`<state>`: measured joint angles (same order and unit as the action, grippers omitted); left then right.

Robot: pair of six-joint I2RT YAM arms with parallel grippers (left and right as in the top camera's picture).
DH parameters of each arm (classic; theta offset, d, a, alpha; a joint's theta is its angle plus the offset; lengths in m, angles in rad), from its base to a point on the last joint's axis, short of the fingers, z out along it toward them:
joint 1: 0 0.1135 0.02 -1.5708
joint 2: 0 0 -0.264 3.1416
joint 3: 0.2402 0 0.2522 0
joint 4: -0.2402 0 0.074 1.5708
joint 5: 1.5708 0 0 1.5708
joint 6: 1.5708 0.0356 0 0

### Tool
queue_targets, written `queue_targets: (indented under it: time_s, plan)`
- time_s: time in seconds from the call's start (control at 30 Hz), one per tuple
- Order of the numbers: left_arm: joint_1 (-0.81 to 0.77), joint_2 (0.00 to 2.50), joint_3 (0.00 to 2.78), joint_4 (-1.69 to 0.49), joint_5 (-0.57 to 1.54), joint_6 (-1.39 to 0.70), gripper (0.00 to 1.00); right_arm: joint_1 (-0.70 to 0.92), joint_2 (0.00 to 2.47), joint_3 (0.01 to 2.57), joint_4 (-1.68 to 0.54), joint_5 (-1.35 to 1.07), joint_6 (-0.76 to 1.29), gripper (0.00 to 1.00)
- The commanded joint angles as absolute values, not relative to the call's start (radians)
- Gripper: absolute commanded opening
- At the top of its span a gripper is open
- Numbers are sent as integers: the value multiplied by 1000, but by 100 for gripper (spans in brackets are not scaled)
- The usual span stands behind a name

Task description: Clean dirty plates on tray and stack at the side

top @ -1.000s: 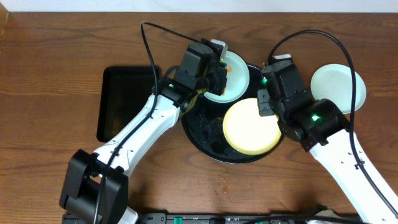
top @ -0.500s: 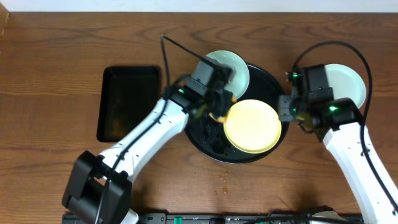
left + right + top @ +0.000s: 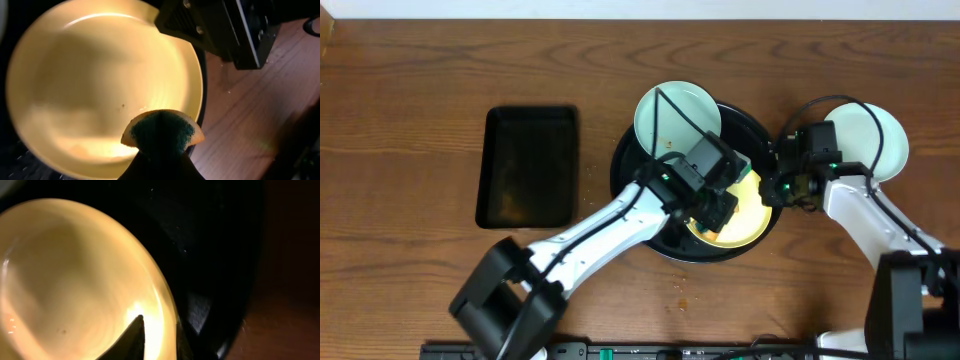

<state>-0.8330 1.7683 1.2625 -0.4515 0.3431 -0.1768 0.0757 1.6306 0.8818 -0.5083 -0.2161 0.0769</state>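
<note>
The left claw has left the mint-blue plate that overlaps the far rim of the round black tray and now hangs over the yellow plate, which lies in the tray's near right part. It is clenched on a sponge, orange-bodied with a dark green scrub face, at the plate's near left edge. Whether the sponge touches the plate is not clear from the left wrist view.

The right claw has now come down low, at the yellow plate's right rim. In the right wrist view one finger rests on the inner slope, with the rim in a narrowing gap, so it looks to be about to grasp the yellow plate.

This suggests the wiping has moved on to the yellow plate, with the right arm about to brace it. The second mint-blue plate sits on the desk just right of the tray, where the stack probably starts. The first mint-blue plate, a brown speck on it, is not yet moved there.
</note>
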Motion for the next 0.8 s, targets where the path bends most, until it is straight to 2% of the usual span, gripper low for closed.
queue_targets:
  time_s: [0.0, 0.47, 0.6, 0.77]
  plan:
    - [-838, 1824, 1258, -405, 357, -159, 8, 73, 1664, 876, -500, -241, 62, 11]
    - [-786, 1889, 1265, -352, 659, -364, 7, 73, 1669, 876, -517, -242, 66, 6]
    - [-734, 1889, 1272, -353, 672, -471, 7, 73, 1669, 876, -520, -242, 66, 6]
    - [-724, 1911, 1272, -353, 673, -500, 7, 73, 1669, 876, -523, -241, 66, 6]
